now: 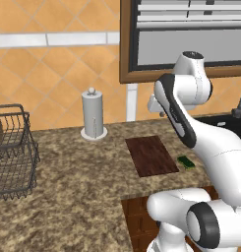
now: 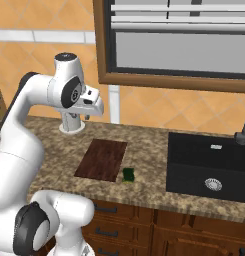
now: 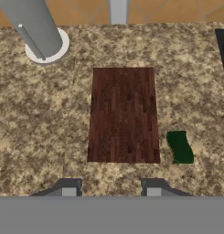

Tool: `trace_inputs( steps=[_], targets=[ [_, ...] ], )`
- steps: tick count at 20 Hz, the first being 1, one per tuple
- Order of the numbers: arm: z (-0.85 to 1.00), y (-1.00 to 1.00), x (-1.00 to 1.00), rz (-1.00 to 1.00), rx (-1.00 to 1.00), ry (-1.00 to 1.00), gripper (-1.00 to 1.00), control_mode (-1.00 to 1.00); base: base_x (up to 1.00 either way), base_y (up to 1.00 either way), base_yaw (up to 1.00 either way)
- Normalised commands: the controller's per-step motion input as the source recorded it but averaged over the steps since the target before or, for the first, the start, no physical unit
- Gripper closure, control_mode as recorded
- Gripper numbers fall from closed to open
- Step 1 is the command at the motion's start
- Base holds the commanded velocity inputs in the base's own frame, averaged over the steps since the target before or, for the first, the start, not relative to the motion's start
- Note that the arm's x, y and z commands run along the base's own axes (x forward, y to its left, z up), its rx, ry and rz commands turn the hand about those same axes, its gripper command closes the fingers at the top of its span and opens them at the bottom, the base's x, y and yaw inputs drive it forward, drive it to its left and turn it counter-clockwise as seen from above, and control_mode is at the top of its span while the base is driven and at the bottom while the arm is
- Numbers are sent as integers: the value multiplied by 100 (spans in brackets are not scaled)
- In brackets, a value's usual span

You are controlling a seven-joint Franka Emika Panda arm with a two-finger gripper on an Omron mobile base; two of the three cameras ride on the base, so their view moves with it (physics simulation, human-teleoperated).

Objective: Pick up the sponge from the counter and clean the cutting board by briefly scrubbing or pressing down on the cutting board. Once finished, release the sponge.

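the sponge (image 3: 179, 146) lies flat on the worktop (image 3: 40, 123), just beside the near right corner of the cutting board (image 3: 123, 114). in the hand view a thin strip of granite shows between the two, so they seem not to touch. in the left base view the sponge (image 1: 186, 162) is at the right of the board (image 1: 151, 155), partly close to the white arm, and in the right base view it (image 2: 128, 174) sits near the front edge of the worktop (image 2: 144, 145), with the board (image 2: 102, 159) to its left and the black sink (image 2: 209, 167) well apart to its right.

the end effector (image 3: 111, 188) hangs high above the worktop, looking down on the board. its jaws are wide open and hold nothing; a gap remains between the two tips.

the sponge is not yet taken, so the task is at its start. i judge the sponge to be light and soft, so it will give under the fingers and may squash a little. it is thin and low, so the fingers must come down almost to the granite. the best hold is across its shorter width, at the middle of its length, so it does not tilt when lifted. because the board is so near on its left, one finger may catch the board's edge. a paper towel holder (image 3: 40, 32) stands at the far left, away from the work.
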Motion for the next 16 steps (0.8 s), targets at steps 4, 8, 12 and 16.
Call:
trace_inputs(
  steps=[4, 8, 12, 16],
  targets=[
    [0, 0, 0, 0, 0, -2, -100, -100, 0, 0, 0],
    [0, 0, 0, 0, 0, 0, -100, -100, 0, 0, 0],
    [-4, -38, 0, 0, 0, 0, -100, -100, 0, 0, 0],
    [-27, -62, -5, 0, -1, -1, -100, -100, 0, 0, 0]
  ],
)
